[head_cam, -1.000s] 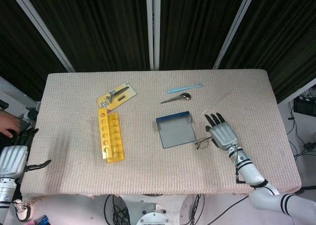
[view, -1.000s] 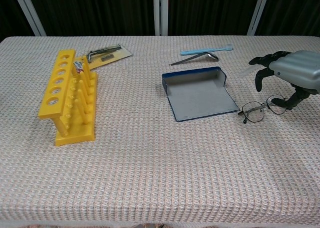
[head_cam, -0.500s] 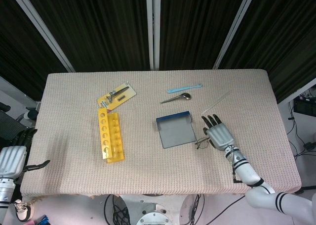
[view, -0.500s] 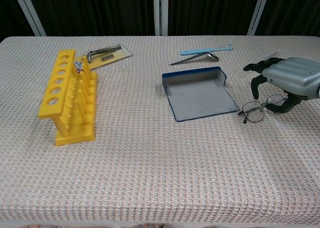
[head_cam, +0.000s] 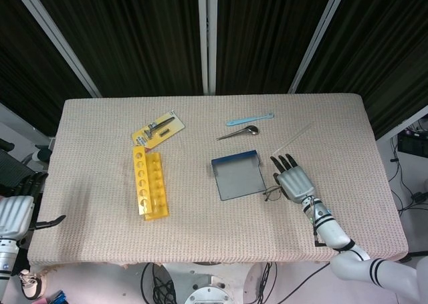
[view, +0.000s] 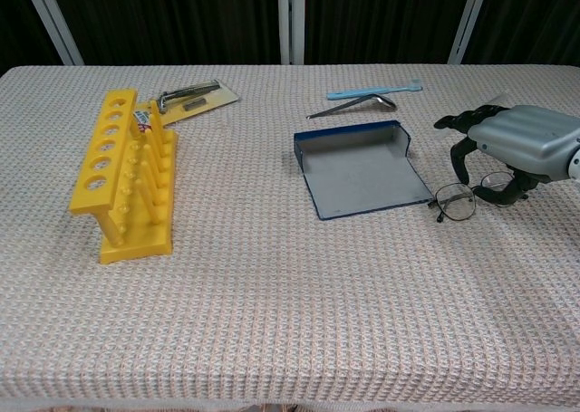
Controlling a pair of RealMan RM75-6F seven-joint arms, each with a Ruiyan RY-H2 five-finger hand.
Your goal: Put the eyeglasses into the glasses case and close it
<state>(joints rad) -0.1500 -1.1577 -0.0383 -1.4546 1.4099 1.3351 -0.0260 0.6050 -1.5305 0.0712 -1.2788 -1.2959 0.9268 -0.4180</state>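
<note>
The wire-framed eyeglasses [head_cam: 271, 195] [view: 455, 202] lie on the cloth just right of the glasses case [head_cam: 237, 178] [view: 364, 171]. The case lies open, a flat grey tray with a blue rim, and nothing is in it. My right hand [head_cam: 294, 182] [view: 518, 140] hovers over the right half of the glasses. Its fingers are spread and curled downward, with the thumb beside the right lens; no grip shows. My left hand [head_cam: 15, 214] is off the table's left edge with fingers apart, holding nothing.
A yellow tube rack [head_cam: 150, 184] [view: 122, 172] stands left of centre. A carded tool pack [head_cam: 158, 128] lies behind it. A spoon [head_cam: 239, 133] and a light blue stick [head_cam: 249, 119] lie behind the case. A thin clear rod [head_cam: 294, 138] lies just beyond my right hand.
My right hand has moved left and lower, onto the right side of the glasses, which shifted slightly left. A person's hand at the left edge has gone.
</note>
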